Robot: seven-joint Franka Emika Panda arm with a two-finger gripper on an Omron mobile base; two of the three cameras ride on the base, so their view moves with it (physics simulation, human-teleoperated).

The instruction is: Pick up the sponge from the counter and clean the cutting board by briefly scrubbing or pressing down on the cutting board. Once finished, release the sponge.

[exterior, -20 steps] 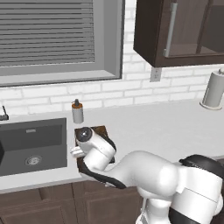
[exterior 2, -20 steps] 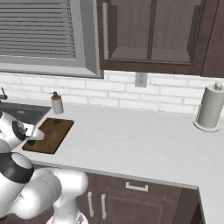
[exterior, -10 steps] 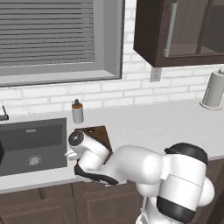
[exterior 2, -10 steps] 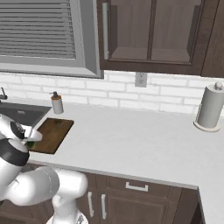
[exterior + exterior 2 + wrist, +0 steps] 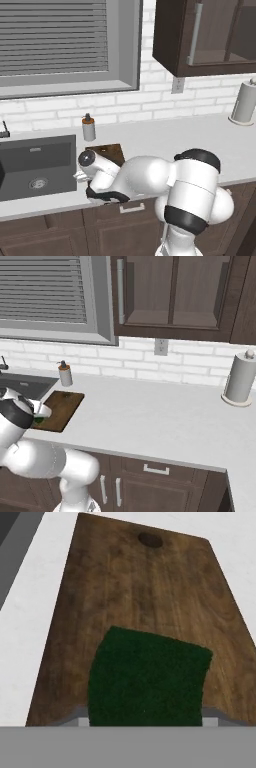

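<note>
Sponge over the cutting board, seen from three cameras.

In the hand view, the dark green sponge is seen at lower centre, between the two finger bases at the bottom edge, over the near half of the cutting board, whose small hole lies at the top; whether it is clamped or merely framed cannot be told. In the right base view, at far left, the gripper is seen with a green sliver at the board's near-left corner on the counter. In the left base view, the board's far end is shown at centre left beside the sink, below a soap bottle.
</note>
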